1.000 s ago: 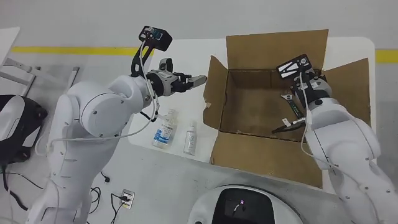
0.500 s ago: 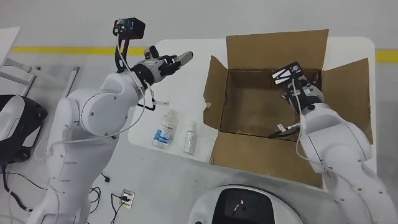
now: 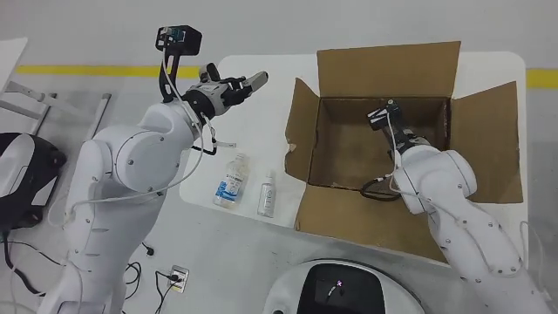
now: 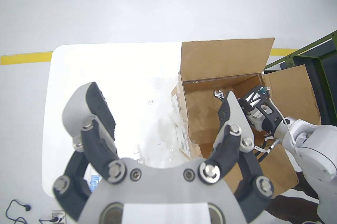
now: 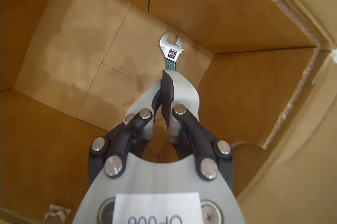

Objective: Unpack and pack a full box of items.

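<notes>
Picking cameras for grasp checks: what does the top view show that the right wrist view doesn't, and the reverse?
Top view adds: the left gripper, open over a corner of the table, and two bottles on the table beside the box, whose flaps are spread open.
Right wrist view adds: the right gripper shut on the green handle of a wrench, its head toward a bottom corner of the box.
Shared: the box's bare inner walls and floor.
</notes>
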